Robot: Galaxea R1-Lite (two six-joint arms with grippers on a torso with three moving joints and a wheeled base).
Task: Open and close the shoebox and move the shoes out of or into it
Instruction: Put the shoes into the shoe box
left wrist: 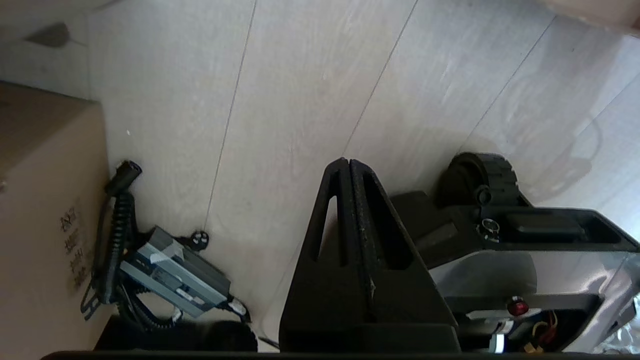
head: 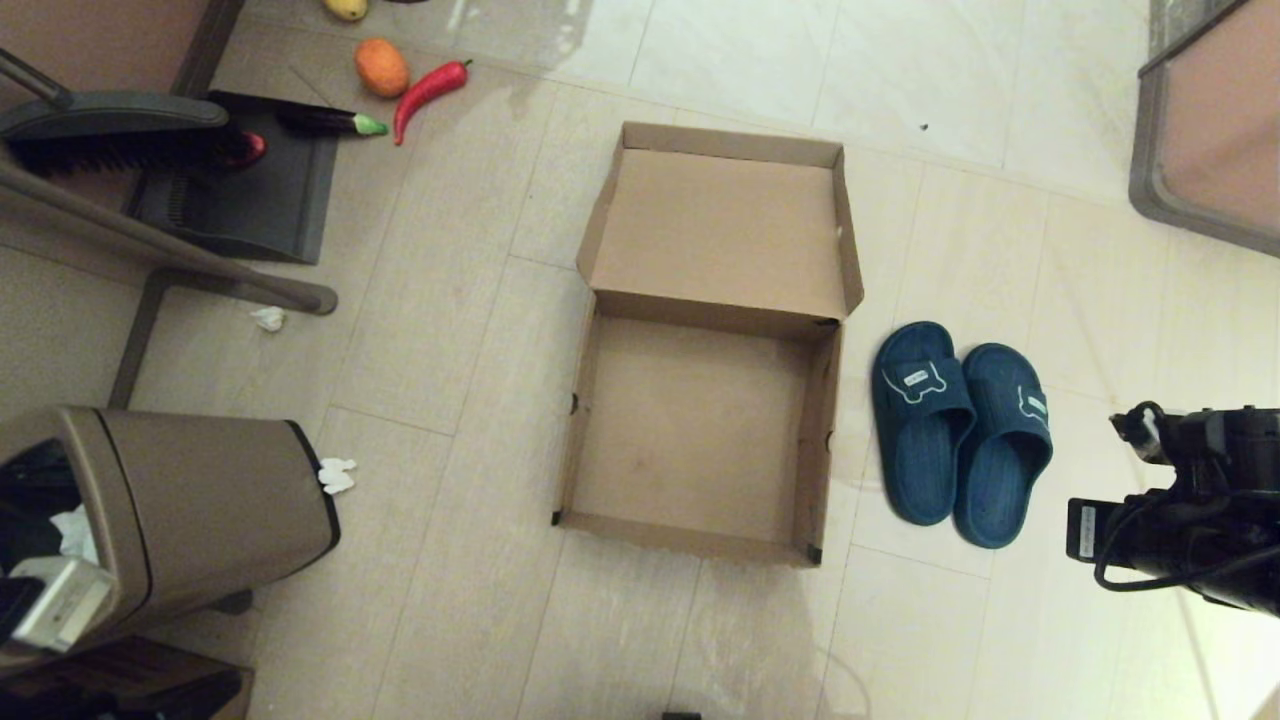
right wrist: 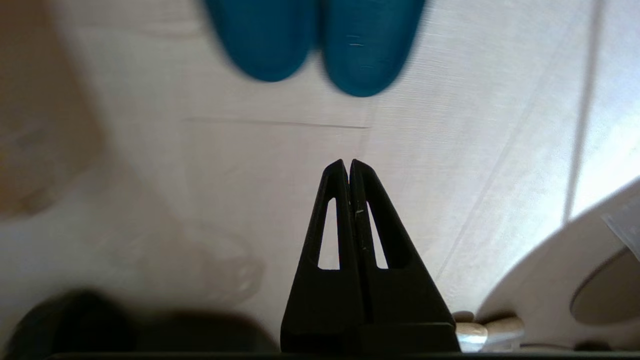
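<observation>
The brown cardboard shoebox (head: 815, 420) lies open on the tiled floor, its hinged lid (head: 725, 225) folded back flat and its inside empty. The pair of navy slide slippers (head: 960, 430) stands side by side on the floor just right of the box; their heel ends (right wrist: 310, 40) show in the right wrist view. My right gripper (right wrist: 348, 162) is shut on nothing, hovering over bare floor short of the slippers. Its arm (head: 1190, 510) sits at the right edge. My left gripper (left wrist: 345, 161) is shut and empty, held high by the robot base.
A brown plastic trash bin (head: 170, 510) stands at the near left. A dustpan and brush (head: 190, 160), toy vegetables (head: 420, 90) and paper scraps (head: 337, 475) lie at the far left. A furniture edge (head: 1200, 130) sits at the far right. A cardboard carton (left wrist: 45, 225) is beside the left gripper.
</observation>
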